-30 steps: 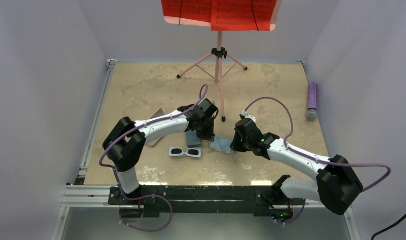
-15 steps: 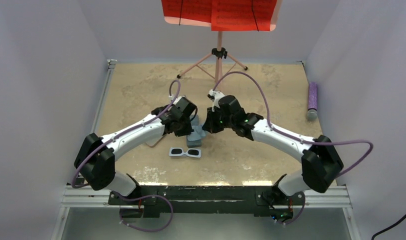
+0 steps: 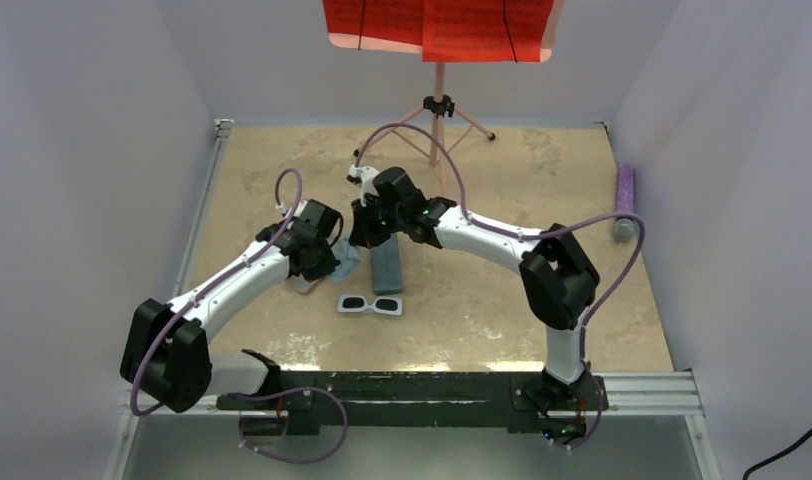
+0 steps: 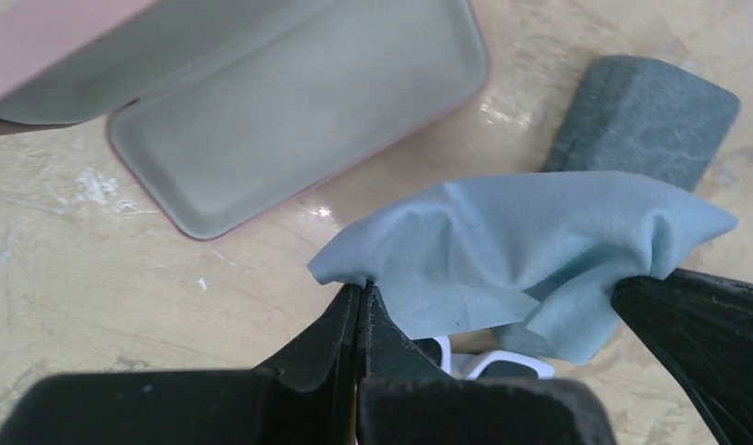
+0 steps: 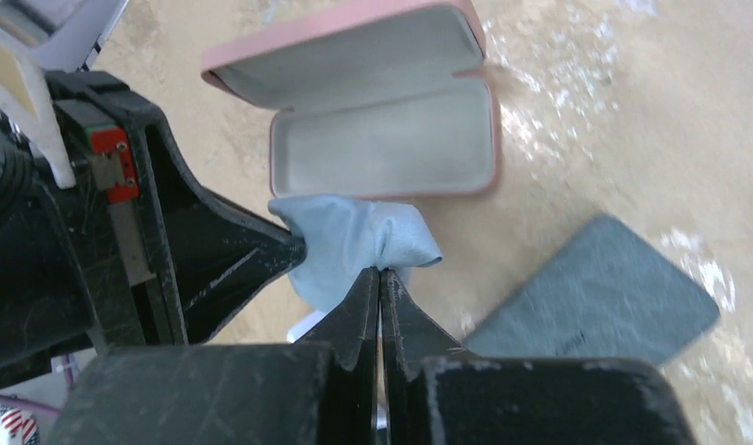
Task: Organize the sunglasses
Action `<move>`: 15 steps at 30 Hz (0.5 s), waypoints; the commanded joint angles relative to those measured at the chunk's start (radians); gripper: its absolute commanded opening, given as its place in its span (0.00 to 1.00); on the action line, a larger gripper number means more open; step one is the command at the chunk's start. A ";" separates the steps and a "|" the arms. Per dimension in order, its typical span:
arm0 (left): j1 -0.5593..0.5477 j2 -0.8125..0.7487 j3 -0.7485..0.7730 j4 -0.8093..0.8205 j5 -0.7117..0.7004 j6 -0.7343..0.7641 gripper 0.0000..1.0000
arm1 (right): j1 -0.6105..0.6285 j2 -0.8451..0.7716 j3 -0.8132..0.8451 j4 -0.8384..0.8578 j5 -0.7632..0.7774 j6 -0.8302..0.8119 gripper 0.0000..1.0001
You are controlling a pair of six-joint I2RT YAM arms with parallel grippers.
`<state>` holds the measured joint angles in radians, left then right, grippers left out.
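Well, both hands are on the same light blue cloth (image 4: 521, 250). The left hand (image 4: 362, 295) has its fingers pressed fully together on one corner, and the right hand (image 5: 380, 278) is pinched tight on the opposite edge, so the cloth hangs bunched between them above the table (image 3: 502, 310). Close by the cloth, on the table, sits the pink case (image 4: 299, 102) with its lid thrown open and its grey lining showing. A closed grey-blue case (image 3: 386, 268) lies flat near the right hand. The white sunglasses (image 3: 370, 304) rest on the table with their dark lenses showing, just in front of the near end of that grey-blue case and apart from both hands. From the left wrist a sliver of white frame peeks out under the cloth.
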<state>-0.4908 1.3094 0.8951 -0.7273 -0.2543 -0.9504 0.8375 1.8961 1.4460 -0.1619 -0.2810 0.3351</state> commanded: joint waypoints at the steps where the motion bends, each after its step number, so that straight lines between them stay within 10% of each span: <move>1: 0.063 -0.033 -0.035 -0.005 -0.042 0.007 0.00 | 0.018 0.076 0.135 0.032 -0.032 -0.050 0.00; 15: 0.167 0.025 -0.075 0.050 -0.049 0.010 0.00 | 0.020 0.332 0.398 -0.018 -0.063 -0.047 0.00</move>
<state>-0.3443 1.3128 0.8257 -0.7109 -0.2703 -0.9474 0.8566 2.2124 1.7584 -0.1738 -0.3328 0.3050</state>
